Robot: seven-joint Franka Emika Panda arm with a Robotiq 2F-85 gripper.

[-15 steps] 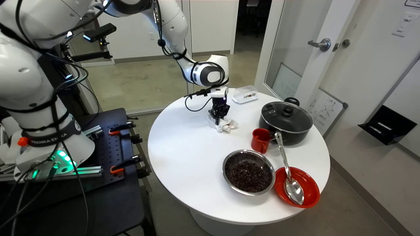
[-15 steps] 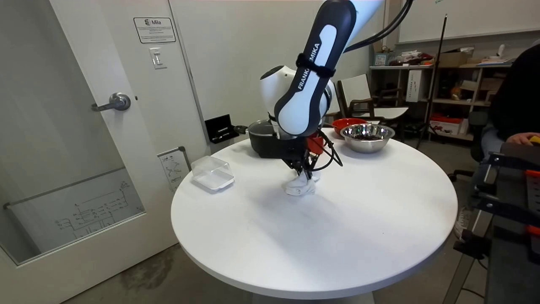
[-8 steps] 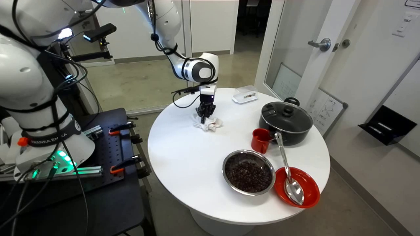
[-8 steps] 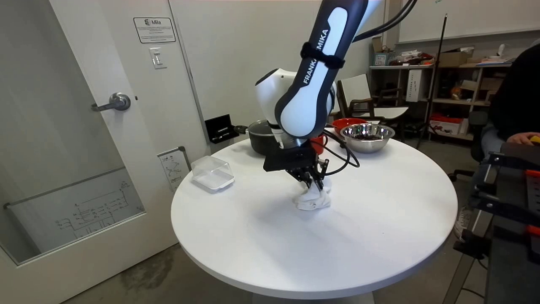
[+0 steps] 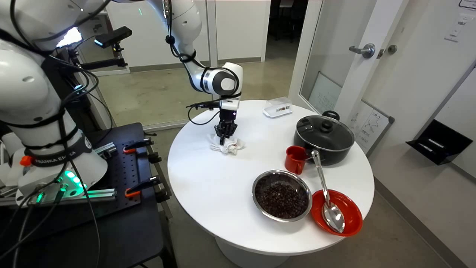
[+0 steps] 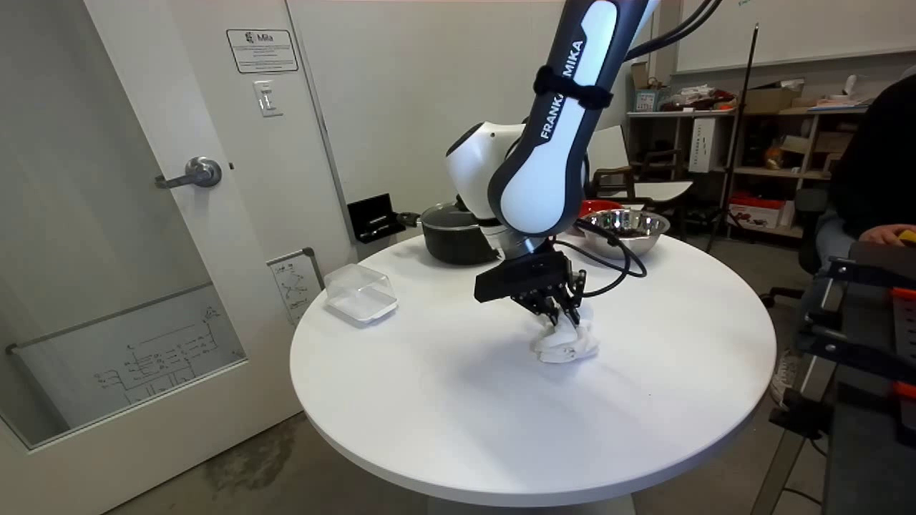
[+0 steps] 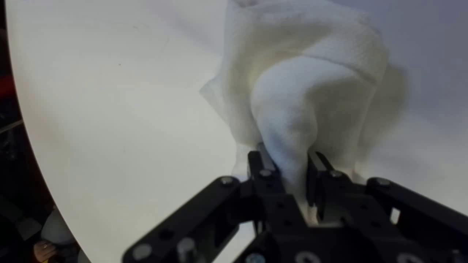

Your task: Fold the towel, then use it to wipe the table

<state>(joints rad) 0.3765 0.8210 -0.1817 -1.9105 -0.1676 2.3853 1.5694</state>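
The white towel (image 5: pixel 230 146) is a crumpled bunch on the round white table (image 5: pixel 208 193), on the part away from the dishes. It also shows in an exterior view (image 6: pixel 565 349) and fills the upper middle of the wrist view (image 7: pixel 310 73). My gripper (image 5: pixel 223 140) points down from above, with its fingers pinched on a raised fold of the towel; this also shows in an exterior view (image 6: pixel 564 320). In the wrist view, the fold runs between the two black fingertips (image 7: pixel 289 157). The rest of the towel spreads loosely on the tabletop. Its underside is hidden.
A black lidded pot (image 5: pixel 325 143), a red mug (image 5: pixel 295 160), a metal bowl of dark beans (image 5: pixel 281 197) and a red dish (image 5: pixel 353 219) with a large spoon (image 5: pixel 333 217) stand along one side. A clear plastic box (image 6: pixel 361 293) is near the table's edge.
My gripper and the held towel have slid across the table, away from the pot and mug toward the robot's base side. The grip has stayed shut. The dishes have not moved.
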